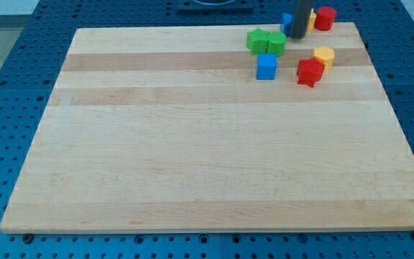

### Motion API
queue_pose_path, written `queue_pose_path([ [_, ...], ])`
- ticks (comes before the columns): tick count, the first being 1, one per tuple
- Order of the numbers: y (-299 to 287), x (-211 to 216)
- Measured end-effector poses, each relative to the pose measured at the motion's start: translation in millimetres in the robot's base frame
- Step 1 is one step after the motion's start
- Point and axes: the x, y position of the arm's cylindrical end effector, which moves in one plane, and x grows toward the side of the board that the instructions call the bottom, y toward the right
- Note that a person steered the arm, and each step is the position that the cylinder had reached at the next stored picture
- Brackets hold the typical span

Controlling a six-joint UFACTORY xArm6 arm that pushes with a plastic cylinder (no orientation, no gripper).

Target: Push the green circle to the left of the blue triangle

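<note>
Two green blocks touch each other near the view's top right. The right one (pixel 277 44) looks like the green circle; the left one (pixel 257 39) has a more angular shape I cannot make out. A blue block (pixel 285 22), probably the blue triangle, is partly hidden behind my dark rod at the board's top edge. My tip (pixel 296 37) sits just right of the green circle and right below the blue block, close to both.
A blue cube (pixel 266 66) lies below the green pair. A red block (pixel 309 72) and a yellow block (pixel 324 55) lie to its right. A red block (pixel 325 18) and a partly hidden yellow block (pixel 313 19) sit at the top edge. The wooden board (pixel 192 158) rests on a blue pegboard.
</note>
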Motion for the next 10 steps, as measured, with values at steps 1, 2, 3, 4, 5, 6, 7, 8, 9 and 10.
queue_pose_path([
  [1,0,31],
  [2,-1,49],
  [3,-17,50],
  [4,-28,48],
  [5,-32,30],
  [6,-34,30],
  [7,-34,20],
  [8,-34,26],
  [9,-35,47],
  [10,-39,52],
])
